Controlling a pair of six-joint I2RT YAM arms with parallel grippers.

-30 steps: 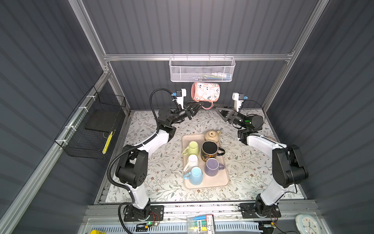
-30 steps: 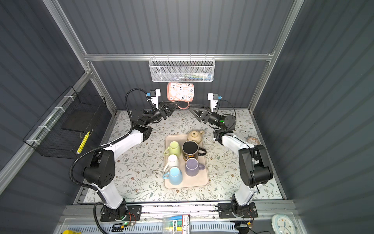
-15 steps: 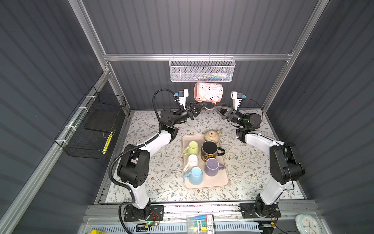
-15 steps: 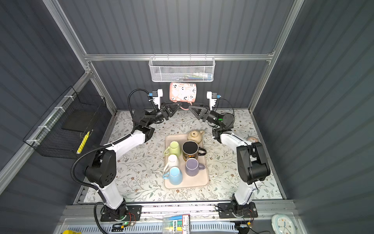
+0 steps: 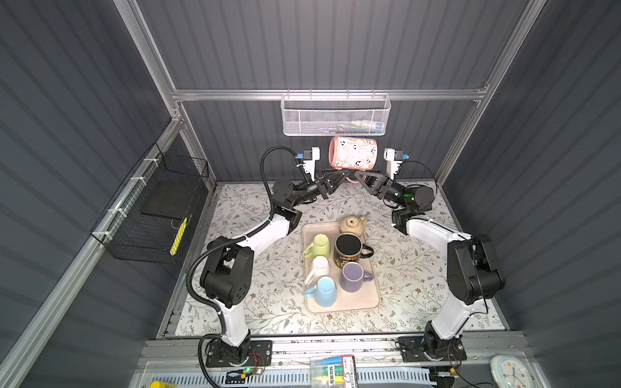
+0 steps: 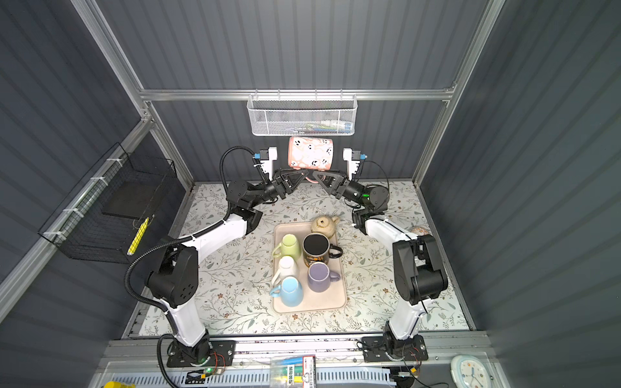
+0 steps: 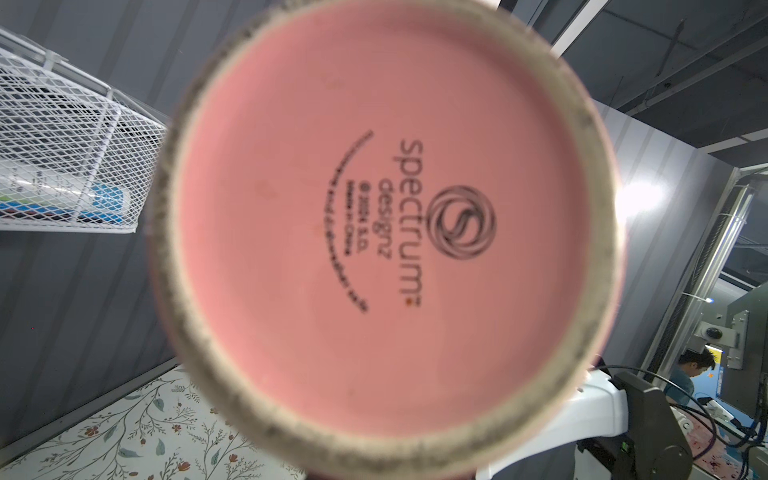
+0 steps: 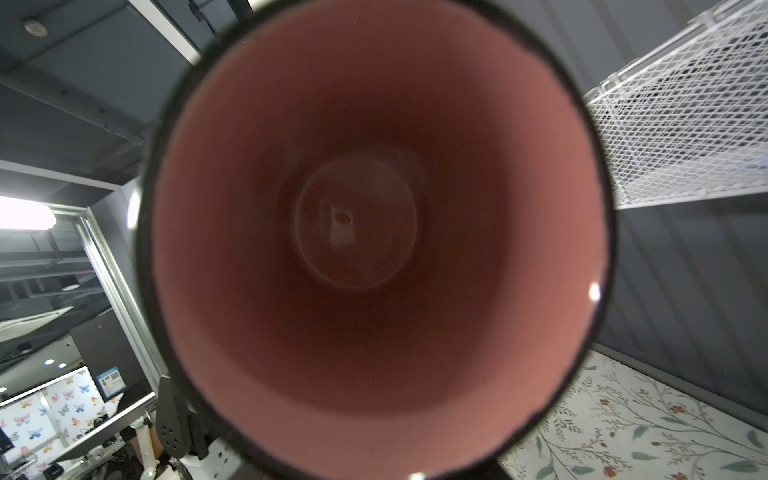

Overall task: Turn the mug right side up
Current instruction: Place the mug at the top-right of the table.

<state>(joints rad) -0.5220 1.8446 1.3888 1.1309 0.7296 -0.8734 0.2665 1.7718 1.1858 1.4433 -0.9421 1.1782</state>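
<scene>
A pink mug (image 5: 353, 157) with small black-and-white faces hangs on its side in the air at the back, seen in both top views (image 6: 311, 153). Its base (image 7: 382, 232) fills the left wrist view. Its open mouth (image 8: 374, 232) fills the right wrist view. The handle (image 5: 351, 179) points down. My left gripper (image 5: 342, 174) is shut on that handle from the left. My right gripper (image 5: 360, 175) reaches the handle from the right; the mug hides its jaws in the wrist view, and how far they have closed cannot be made out.
A white wire basket (image 5: 336, 116) hangs on the back wall just above the mug. On the floral mat, a beige tray (image 5: 373, 295) carries a teapot (image 5: 351, 225) and several mugs. A black wire basket (image 5: 158, 208) is fixed to the left wall.
The right arm has barely moved, but its jaws have narrowed. The left arm has carried the mug slightly to the right.
</scene>
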